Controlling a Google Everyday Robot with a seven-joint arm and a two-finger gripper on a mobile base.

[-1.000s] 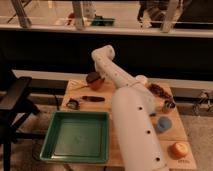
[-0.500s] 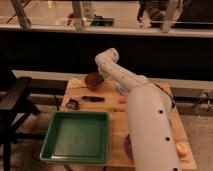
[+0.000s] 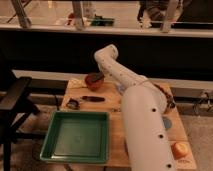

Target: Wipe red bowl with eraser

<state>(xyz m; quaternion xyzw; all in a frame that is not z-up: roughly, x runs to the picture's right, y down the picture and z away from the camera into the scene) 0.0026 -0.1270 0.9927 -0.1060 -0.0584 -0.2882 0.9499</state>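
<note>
Gripper (image 3: 99, 76) is moving at the rim of the small glossy red bowl (image 3: 91, 80), far side of the wooden table (image 3: 115, 134), same area as before, can't tell its grip.

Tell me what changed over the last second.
The white arm's thick link swung toward the picture's right, while the tool stayed at the small glossy red bowl. No grasp or release shows. Bowl, green plastic tray and long dark-handled utensil kept their places.
</note>
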